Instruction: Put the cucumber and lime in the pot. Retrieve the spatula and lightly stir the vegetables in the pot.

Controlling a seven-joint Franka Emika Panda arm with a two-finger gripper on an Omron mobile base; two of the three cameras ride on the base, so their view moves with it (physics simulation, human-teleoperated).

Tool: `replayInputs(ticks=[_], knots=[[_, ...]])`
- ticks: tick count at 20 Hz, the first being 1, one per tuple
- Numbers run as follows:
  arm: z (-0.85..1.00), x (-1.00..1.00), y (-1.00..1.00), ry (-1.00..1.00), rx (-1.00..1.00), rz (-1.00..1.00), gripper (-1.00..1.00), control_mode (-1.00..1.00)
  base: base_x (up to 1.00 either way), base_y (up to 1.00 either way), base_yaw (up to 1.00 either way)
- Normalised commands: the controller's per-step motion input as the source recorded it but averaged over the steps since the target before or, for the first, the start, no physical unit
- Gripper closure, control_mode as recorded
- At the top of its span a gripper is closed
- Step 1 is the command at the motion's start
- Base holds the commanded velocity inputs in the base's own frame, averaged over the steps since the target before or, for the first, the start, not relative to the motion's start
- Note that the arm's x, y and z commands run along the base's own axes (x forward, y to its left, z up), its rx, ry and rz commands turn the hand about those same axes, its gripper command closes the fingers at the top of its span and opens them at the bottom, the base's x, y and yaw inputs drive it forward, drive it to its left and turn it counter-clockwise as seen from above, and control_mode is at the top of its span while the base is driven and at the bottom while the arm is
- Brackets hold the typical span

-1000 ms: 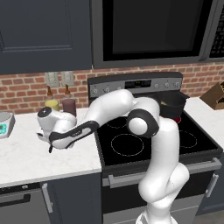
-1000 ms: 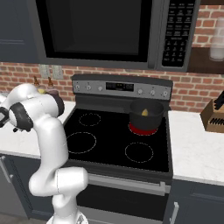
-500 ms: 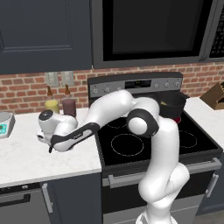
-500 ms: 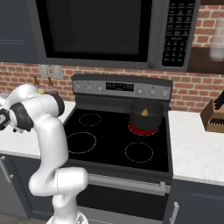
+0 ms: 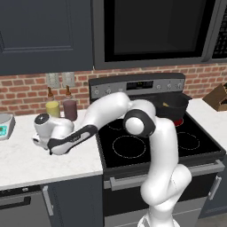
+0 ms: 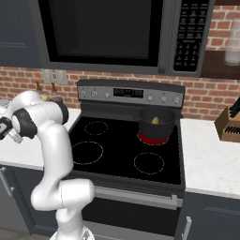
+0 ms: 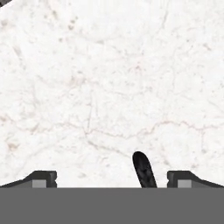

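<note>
My gripper (image 7: 113,178) hangs open over the white marble counter (image 7: 109,87), left of the stove. Its fingertips (image 7: 43,178) stand wide apart. The rounded black end of a thin handle (image 7: 144,169), apparently the spatula's, lies on the counter between them, nearer the right finger; its head is out of view. My hand (image 5: 44,131) is low over the counter. The dark pot (image 5: 172,106) (image 6: 156,123) sits on the back right burner, which glows red. Something yellowish (image 6: 154,120) lies inside it; I cannot tell whether it is the cucumber or the lime.
A yellow jar (image 5: 52,107) and a dark jar (image 5: 70,109) stand by the brick wall behind my hand. A small scale (image 5: 4,125) sits at the far left. The black stovetop (image 5: 146,142) lies to the right, and a knife block (image 6: 229,124) beyond it.
My hand has shifted a little to the left over the counter. The pot and the jars have not moved.
</note>
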Motion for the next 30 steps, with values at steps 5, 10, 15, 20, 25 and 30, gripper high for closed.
replayInputs(ticks=[5, 10, 15, 20, 25, 30], knots=[[-0.22, 0.01, 0.18, 0.00, 0.00, 0.00, -1.00, -1.00, 0.00, 0.00, 0.00], [-0.28, 0.07, 0.06, 0.00, -0.01, -0.01, -1.00, -1.00, 0.00, 0.00, 0.00], [-0.25, 0.25, 0.00, 0.00, -0.03, -0.04, -1.00, -1.00, 0.00, 0.00, 0.00], [-0.13, 0.48, 0.00, 0.00, -0.01, -0.05, -1.00, -1.00, 0.00, 0.00, 0.00], [-0.13, 0.44, 0.00, 0.00, 0.00, -0.04, -1.00, -1.00, 0.00, 0.00, 0.00], [-0.30, 0.12, 0.00, 0.00, -0.02, -0.03, 1.00, -1.00, 0.00, 0.00, 0.00]])
